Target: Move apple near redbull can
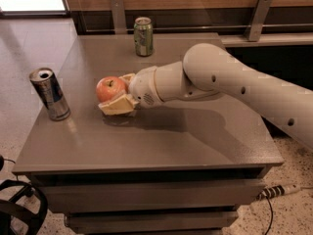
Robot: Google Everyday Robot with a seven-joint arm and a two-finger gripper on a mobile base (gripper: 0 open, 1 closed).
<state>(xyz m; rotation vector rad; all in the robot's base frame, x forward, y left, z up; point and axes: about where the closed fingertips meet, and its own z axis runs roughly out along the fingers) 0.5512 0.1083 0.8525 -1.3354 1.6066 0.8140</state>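
Grey table (195, 146): flat top, carries all items noted below

Robot arm (234, 82): white, enters from the 3 o'clock edge and reaches across the table towards 9 o'clock, wrist roughly level with the surface

Gripper (119, 92): sits left of table centre and points towards 9 o'clock. One pale finger (116, 105) shows under the near side of the fruit, the other at its far side; jaws clamped on the apple

Redbull can (50, 94): stands upright, long axis vertical, close to the table's 9 o'clock edge. The silver top with its opening is visible

Apple (110, 88): red-orange, stem dimple up, held between the jaws. A shadow on the table below it suggests it is carried slightly clear of the surface, though contact cannot be ruled out

Green can (143, 36): upright at the 12 o'clock edge, well apart from the gripper and outside the line of travel

Governing relation: the redbull can lies at about 9 o'clock from the apple, in line with the direction the jaws point, with bare table between them. Apple is near the can but not yet beside it

Assessment: carry phase well advanced. The remaining move appears to be a short run towards 9 o'clock, then set down and release. Risk: overrun would strike the slim upright can and tip it off the edge
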